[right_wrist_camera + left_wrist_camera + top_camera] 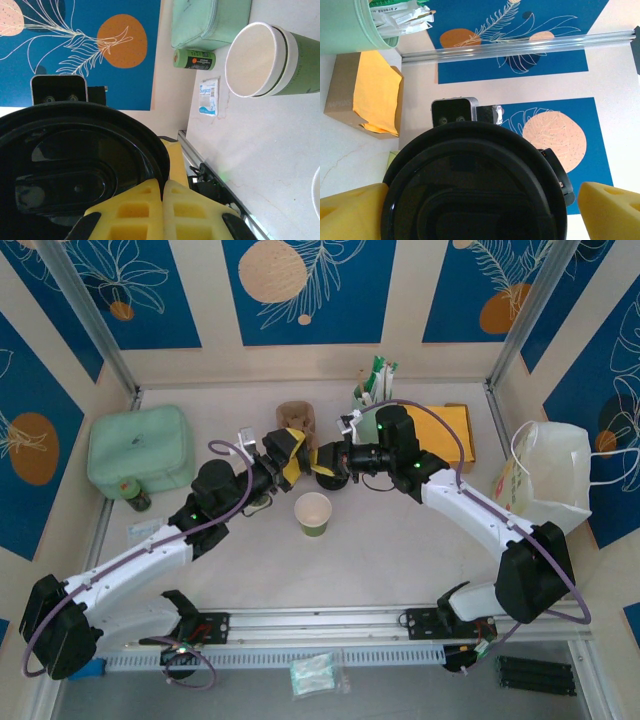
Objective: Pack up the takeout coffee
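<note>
While hovering over the middle of the tabletop [400, 570], pinching the lid [325, 462] by its rim with the right gripper [163, 192], with yellow fingers [125, 212] pressing flat together on the black plastic. Holding that lid on edge in the air, slightly toward the far edge from the centre, with one flat face looking toward each gripper. Facing it from the left side with the left gripper [481, 195], with fingers [350, 212] spreading wide to either side of the lid and clamping nothing; showing a clear gap at one finger and sitting close by the rim at the other, without telling whether touching.

Standing upright and lidless just toward the near edge from both grippers, touching neither: cup [313, 513], showing a cream inside and green sides.

Lying by the left edge: mint bag [140, 448], with a green bottle [137, 498] standing just beside its near side and a small packet [145, 530] lying nearer the near edge still. Standing along the far edge: tub [372, 390] holding sachets, napkin box [447, 430] just to its right, showing orange napkins, and a brown item [297, 418] to its left, too unclear for naming. Slumping at the right edge, well apart from the cup: white bag [548, 475].
</note>
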Tool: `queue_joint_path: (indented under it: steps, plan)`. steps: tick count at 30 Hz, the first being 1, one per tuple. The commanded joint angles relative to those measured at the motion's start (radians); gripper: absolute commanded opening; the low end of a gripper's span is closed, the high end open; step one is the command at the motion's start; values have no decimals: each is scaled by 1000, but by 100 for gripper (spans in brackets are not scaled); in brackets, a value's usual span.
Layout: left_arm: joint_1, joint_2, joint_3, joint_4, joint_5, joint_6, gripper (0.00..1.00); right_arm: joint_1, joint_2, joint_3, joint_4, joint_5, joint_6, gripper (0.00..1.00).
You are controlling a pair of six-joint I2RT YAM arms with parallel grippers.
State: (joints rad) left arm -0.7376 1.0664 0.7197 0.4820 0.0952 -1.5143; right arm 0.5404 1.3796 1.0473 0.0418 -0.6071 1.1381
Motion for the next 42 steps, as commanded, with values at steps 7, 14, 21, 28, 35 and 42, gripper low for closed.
queue_joint_path:
  steps: [7, 14, 21, 28, 35, 42]
  plan:
    - [-12, 9, 1, 30, 16, 1, 96, 18, 13, 47, 20, -23, 11, 0]
    - [-12, 7, -8, 37, 13, -1, 88, 18, 13, 45, 18, -18, 8, 0]
    - [-11, 7, -16, 47, 12, -2, 84, 19, 16, 46, 14, -15, 7, 0]
    - [-11, 7, -20, 51, 11, 2, 81, 18, 11, 43, 9, -7, 3, 4]
    - [-11, 3, -37, 51, 6, 9, 80, 12, 8, 37, -9, 3, -8, 13]
    - [-12, -6, -59, 47, -3, 22, 79, -25, -30, 6, -43, 25, -17, 32]
